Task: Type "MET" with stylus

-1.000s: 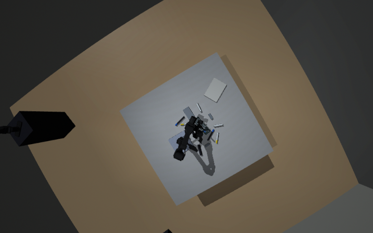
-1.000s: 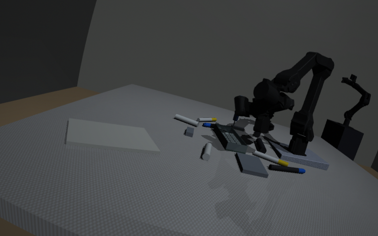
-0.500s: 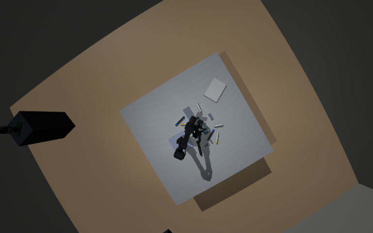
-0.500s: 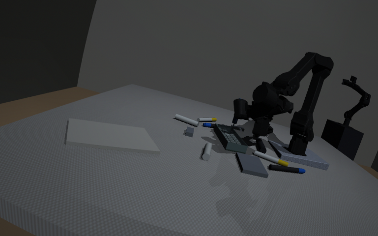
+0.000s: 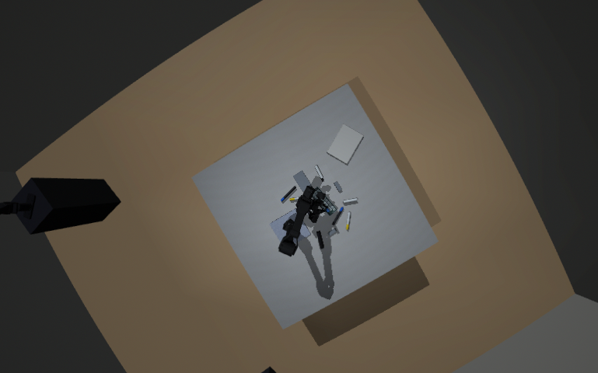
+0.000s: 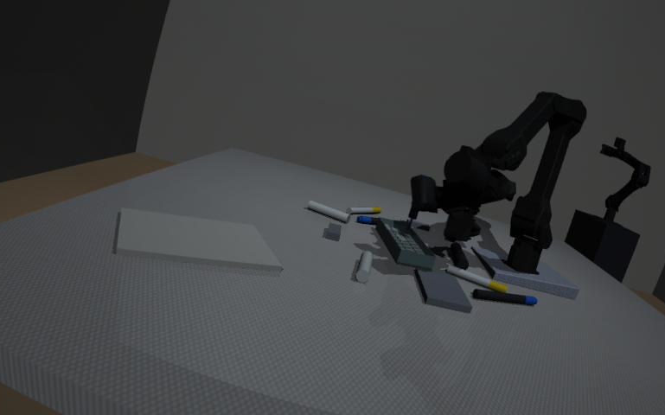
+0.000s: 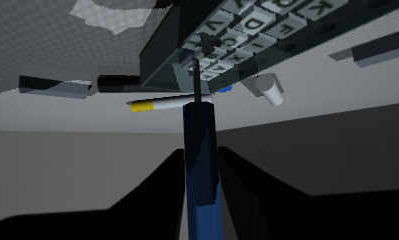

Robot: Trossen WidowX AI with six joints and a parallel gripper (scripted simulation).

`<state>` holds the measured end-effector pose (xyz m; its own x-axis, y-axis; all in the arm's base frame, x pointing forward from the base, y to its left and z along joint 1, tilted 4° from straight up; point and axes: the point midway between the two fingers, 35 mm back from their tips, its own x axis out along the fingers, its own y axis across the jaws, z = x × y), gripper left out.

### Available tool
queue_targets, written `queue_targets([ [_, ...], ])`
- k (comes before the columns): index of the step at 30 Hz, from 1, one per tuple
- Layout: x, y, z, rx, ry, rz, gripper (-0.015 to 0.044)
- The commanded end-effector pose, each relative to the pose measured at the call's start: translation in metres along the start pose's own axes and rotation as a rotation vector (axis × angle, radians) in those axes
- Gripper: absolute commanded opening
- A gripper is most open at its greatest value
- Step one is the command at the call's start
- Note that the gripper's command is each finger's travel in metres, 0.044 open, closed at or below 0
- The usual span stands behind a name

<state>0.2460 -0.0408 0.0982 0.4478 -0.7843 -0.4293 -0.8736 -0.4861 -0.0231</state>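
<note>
1. Fingers grasp the blue stylus (image 7: 201,145), its tip over the keyboard (image 6: 406,244) (image 7: 171,60).
2. Markers lie around the keyboard; a gray block (image 5: 302,179) (image 6: 444,290) sits near its end.
3. Open room extends toward the desk's (image 5: 246,184) (image 6: 171,318) left corner, top view.

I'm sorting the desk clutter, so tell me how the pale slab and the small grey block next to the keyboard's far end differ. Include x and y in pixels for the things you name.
The pale slab (image 5: 344,144) (image 6: 196,239) is off-white; the small grey block (image 5: 337,186) (image 6: 333,232) is darker grey. The pale slab is much the larger and broader, while the small grey block is narrow. Both lie on the desk.
</note>
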Motion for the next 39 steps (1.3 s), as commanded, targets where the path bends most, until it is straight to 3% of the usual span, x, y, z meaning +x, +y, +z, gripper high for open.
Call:
queue_targets([
  [1,0.001,0.001,0.002,-0.007,0.0,0.002,0.0081],
  [39,0.007,0.001,0.012,-0.008,0.0,0.002,0.0081],
])
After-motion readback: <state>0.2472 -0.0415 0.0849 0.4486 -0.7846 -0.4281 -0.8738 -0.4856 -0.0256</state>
